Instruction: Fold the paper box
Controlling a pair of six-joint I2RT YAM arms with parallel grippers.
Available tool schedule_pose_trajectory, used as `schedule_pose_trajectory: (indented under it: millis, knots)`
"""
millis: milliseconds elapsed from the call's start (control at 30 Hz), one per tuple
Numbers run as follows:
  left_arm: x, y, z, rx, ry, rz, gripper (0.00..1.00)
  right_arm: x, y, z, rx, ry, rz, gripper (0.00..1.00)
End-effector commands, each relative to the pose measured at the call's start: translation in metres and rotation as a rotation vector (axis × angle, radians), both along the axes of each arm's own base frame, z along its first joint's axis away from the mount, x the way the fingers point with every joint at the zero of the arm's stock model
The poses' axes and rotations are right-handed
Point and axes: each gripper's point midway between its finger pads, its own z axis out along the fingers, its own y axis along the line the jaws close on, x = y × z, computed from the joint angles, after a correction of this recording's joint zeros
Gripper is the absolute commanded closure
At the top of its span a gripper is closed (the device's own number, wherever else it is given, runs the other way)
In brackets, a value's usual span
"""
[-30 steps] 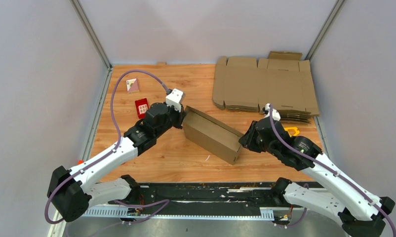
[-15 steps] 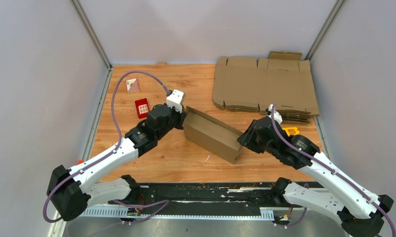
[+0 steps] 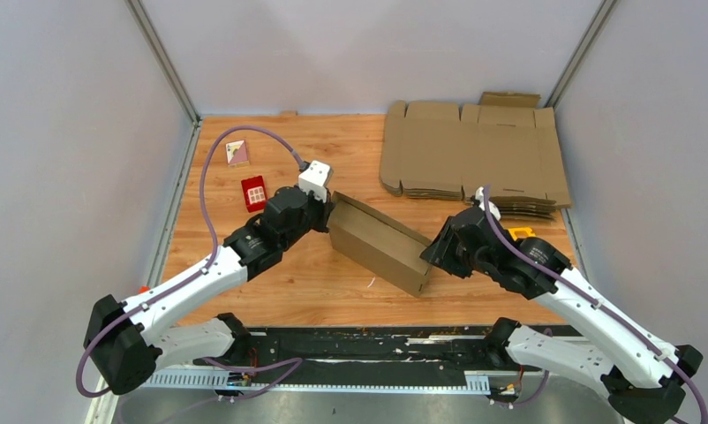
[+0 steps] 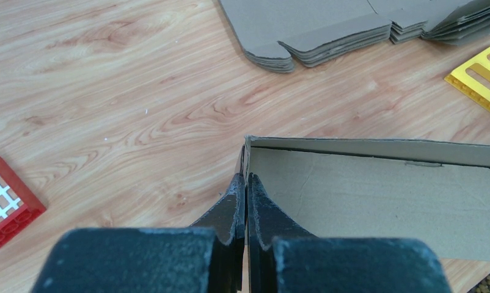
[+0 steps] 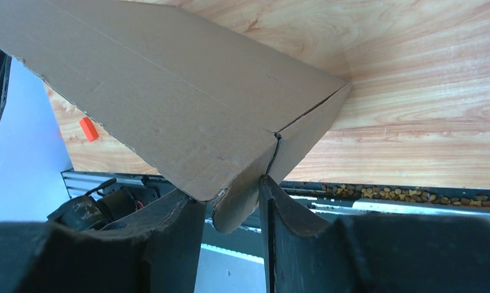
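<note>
Toward the near edge of the table, right of centre, the right gripper stands part-open astride the near corner of the paper box, which lies slantwise mid-table. At its far-left end the left gripper is pinched tight, seemingly on the thin end wall. Beyond, flat cardboard sheets fill the far right corner.

One folded brown paper box sits on the single wooden counter. There is one pile of flat cardboard sheets; how many sheets it holds cannot be told. Of small items there are four: one small red box, one pink-and-white box, one yellow plastic piece and one orange piece. Two arms show, the left arm and the right arm, each with two fingers.
</note>
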Motion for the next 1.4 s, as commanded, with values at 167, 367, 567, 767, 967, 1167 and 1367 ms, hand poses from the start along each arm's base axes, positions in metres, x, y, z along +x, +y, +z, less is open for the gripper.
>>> schedule_pose_trajectory:
  millis: [167, 367, 567, 767, 967, 1167, 1367]
  knots:
    - [-0.011, -0.005, -0.015, 0.041, 0.077, -0.032, 1.0, -0.004, 0.008, 0.032, 0.082, -0.029, 0.037, 0.75]
    - [-0.011, -0.006, -0.015, 0.042, 0.076, -0.031, 1.0, -0.004, 0.008, 0.022, 0.054, -0.008, 0.035, 0.78]
    - [-0.012, -0.005, -0.015, 0.046, 0.076, -0.027, 1.0, -0.003, 0.006, 0.008, 0.013, 0.011, 0.037, 0.85]
    - [-0.012, -0.003, -0.018, 0.053, 0.075, -0.022, 1.0, -0.002, -0.005, -0.001, -0.087, 0.018, 0.056, 0.88]
    - [-0.012, -0.004, -0.022, 0.041, 0.063, -0.03, 1.0, -0.003, -0.002, -0.015, -0.105, 0.052, 0.064, 0.91]
    - [-0.014, -0.006, -0.027, 0.027, 0.035, -0.054, 1.0, 0.001, -0.001, -0.025, -0.126, 0.054, 0.057, 0.92]
    - [-0.016, -0.006, -0.035, 0.005, -0.001, -0.073, 1.0, 0.006, -0.017, -0.01, -0.206, 0.002, 0.061, 0.57]
